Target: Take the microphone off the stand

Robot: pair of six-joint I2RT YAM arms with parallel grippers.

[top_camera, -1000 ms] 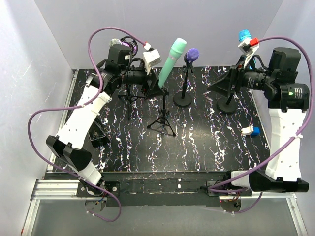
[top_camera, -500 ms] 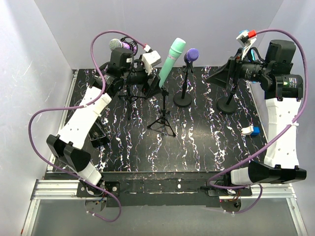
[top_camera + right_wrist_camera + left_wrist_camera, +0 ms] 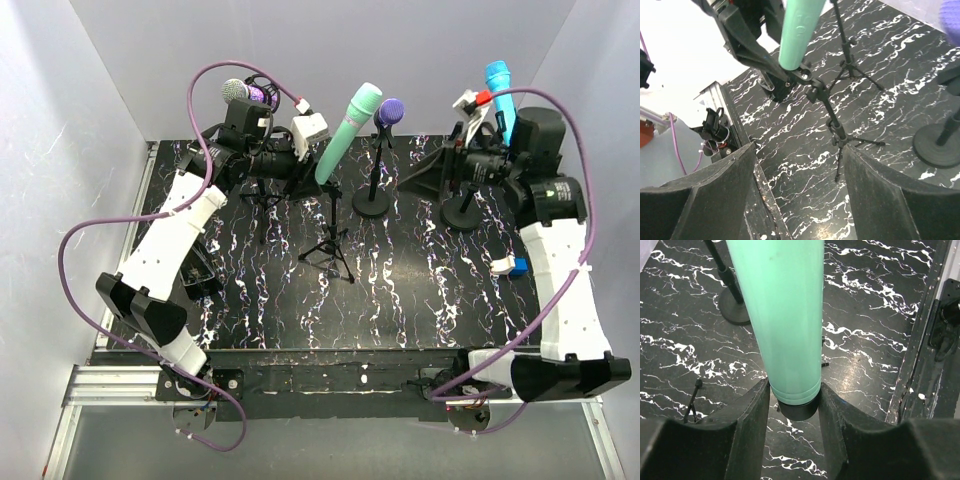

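A mint-green microphone [image 3: 347, 130] leans on a black tripod stand [image 3: 333, 235] at the back middle of the table. My left gripper [image 3: 316, 168] is shut on the microphone's lower end; in the left wrist view both fingers [image 3: 752, 410] press against the green body [image 3: 782, 315] just above its black tail. In the right wrist view the microphone [image 3: 799, 30] still sits at the stand's clip [image 3: 809, 79]. My right gripper [image 3: 420, 175] is open and empty, right of the tripod stand [image 3: 837, 135] and pointing at it; its midpoint in its own view [image 3: 800, 150] lies over bare table.
A purple microphone [image 3: 389, 111] stands on a round-base stand [image 3: 372, 203]. A blue microphone [image 3: 497, 85] is on another round-base stand [image 3: 462, 215] behind my right wrist. A grey microphone [image 3: 235, 90] is at the back left. A small blue-and-white block [image 3: 511, 265] lies at the right.
My right arm has swung its open gripper leftward toward the tripod stand, uncovering the blue microphone. My left gripper has just closed on the green microphone, which has shifted only slightly.
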